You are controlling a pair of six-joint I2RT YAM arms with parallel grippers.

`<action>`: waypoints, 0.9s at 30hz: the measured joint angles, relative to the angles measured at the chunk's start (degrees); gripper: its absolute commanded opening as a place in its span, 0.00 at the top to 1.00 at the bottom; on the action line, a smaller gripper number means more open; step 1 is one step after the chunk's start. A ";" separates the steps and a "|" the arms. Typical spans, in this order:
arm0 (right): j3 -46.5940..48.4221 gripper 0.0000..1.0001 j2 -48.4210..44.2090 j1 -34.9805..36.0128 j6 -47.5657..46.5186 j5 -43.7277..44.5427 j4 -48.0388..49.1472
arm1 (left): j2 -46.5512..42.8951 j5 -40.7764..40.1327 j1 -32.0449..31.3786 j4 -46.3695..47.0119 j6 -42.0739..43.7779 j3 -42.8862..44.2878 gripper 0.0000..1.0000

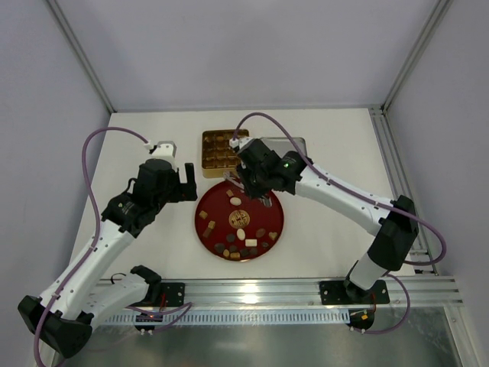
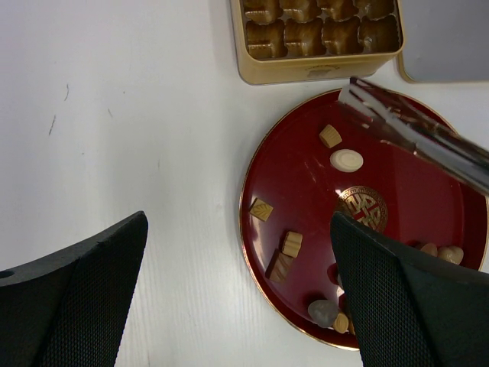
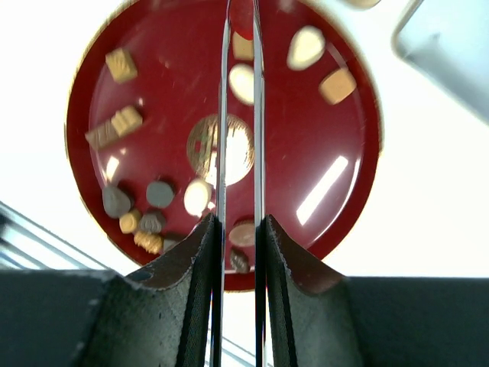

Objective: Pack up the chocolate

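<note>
The chocolate (image 1: 237,218) lies as several small tan, cream and dark pieces scattered on a red round plate (image 1: 200,229). My right gripper (image 1: 248,180) hangs over the plate's far side, shut on metal tongs (image 3: 222,115). The two blades run forward between its fingers (image 3: 202,252) over the pieces. The blade tips leave the top of the right wrist view, so I cannot tell whether they hold a piece. The tongs (image 2: 416,134) also cross the plate (image 2: 248,222) in the left wrist view. My left gripper (image 2: 238,229) is open and empty, above the plate's left rim.
A gold square box (image 1: 218,149) with gridded compartments stands just beyond the plate. Its grey lid (image 1: 298,144) lies to its right. White walls enclose the table, and an aluminium rail (image 1: 306,287) runs along the near edge.
</note>
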 measured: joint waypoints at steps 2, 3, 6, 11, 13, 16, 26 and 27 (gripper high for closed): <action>1.68 0.69 0.02 -1.46 -0.39 -0.11 -0.09 | 0.00 0.00 0.00 0.02 0.00 0.00 0.00; 2.80 0.69 0.09 -2.32 -0.63 -0.22 -0.07 | 0.00 0.00 0.00 0.00 0.00 0.00 0.00; 7.04 0.69 1.22 -4.83 -0.98 -0.50 0.11 | 0.00 0.00 0.00 0.00 0.00 0.00 0.00; 15.08 0.69 6.84 -8.11 -1.51 -0.92 1.73 | 0.00 0.00 0.00 0.00 0.00 0.00 0.00; 18.38 0.69 10.25 -9.11 -1.90 -1.20 2.01 | 0.00 -0.02 0.00 0.00 0.00 0.00 0.00; 23.52 0.69 16.00 -10.10 -2.34 -1.36 1.97 | 0.00 -0.02 0.00 0.00 0.04 0.00 0.00; 30.64 0.69 26.36 -10.36 -2.56 -2.62 1.44 | 0.00 -0.04 0.00 0.00 0.09 0.00 0.00; 30.99 0.69 26.77 -10.36 -2.56 -2.75 1.33 | 0.00 -0.04 0.00 0.00 0.09 0.00 0.00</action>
